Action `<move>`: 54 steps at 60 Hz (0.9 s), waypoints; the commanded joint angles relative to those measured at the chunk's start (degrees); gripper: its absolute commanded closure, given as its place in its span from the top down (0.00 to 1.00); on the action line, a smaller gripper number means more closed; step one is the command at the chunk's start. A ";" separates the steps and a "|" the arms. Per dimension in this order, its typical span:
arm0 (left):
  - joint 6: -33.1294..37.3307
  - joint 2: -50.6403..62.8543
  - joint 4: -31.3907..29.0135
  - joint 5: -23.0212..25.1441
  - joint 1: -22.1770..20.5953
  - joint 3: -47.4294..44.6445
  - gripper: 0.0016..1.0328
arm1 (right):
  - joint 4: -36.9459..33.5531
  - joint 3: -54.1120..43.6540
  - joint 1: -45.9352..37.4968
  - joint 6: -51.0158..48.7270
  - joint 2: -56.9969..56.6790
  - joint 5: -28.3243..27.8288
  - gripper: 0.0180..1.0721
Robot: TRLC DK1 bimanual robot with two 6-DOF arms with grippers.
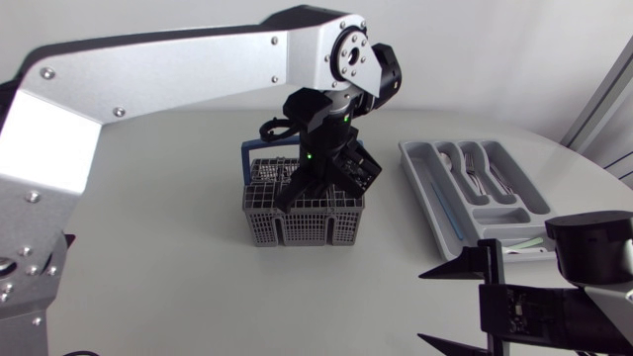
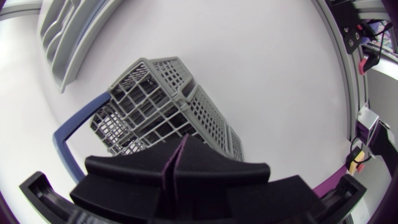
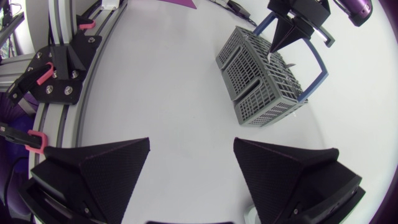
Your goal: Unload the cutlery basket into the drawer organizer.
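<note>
- the cutlery basket [image 1: 302, 222] is a grey mesh one. it stands upright near the middle of the white surface [image 1: 148, 257], and its blue handle [image 1: 259, 145] is upright.
- the left arm comes in from the left, and the left tool [image 1: 292, 193] hangs point-down over the basket with its tip at the top of the compartments.
- in the left wrist view the 2 fingers of the left tool [image 2: 178, 140] are pressed together with no gap. i cannot tell whether a thin piece is pinched between them.
- just ahead of that tool in the same view are the basket [image 2: 155, 87] and its handle [image 2: 68, 134].
- the drawer organizer [image 1: 427, 198] is a grey tray lying flat to the right of the basket, apart from it. forks [image 1: 475, 173] already lie in its middle slots.
- the right tool [image 3: 189, 162] sits low at the near right of the surface. its 2 fingers are spread wide with only bare surface between them.
- from the right wrist view the basket [image 3: 261, 87] is well ahead of the right tool.
</note>
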 commanded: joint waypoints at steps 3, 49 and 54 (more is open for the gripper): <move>1.03 0.83 -1.77 -1.18 -0.65 2.72 0.11 | -0.75 -1.69 0.39 1.10 -0.98 0.18 0.93; -32.63 2.58 -5.38 -7.59 -2.94 10.98 0.74 | -2.86 -2.13 1.62 2.77 -5.47 0.18 0.93; -42.65 1.44 -5.38 -7.59 -3.38 10.54 0.73 | -2.95 -1.77 1.79 2.86 -5.47 0.18 0.93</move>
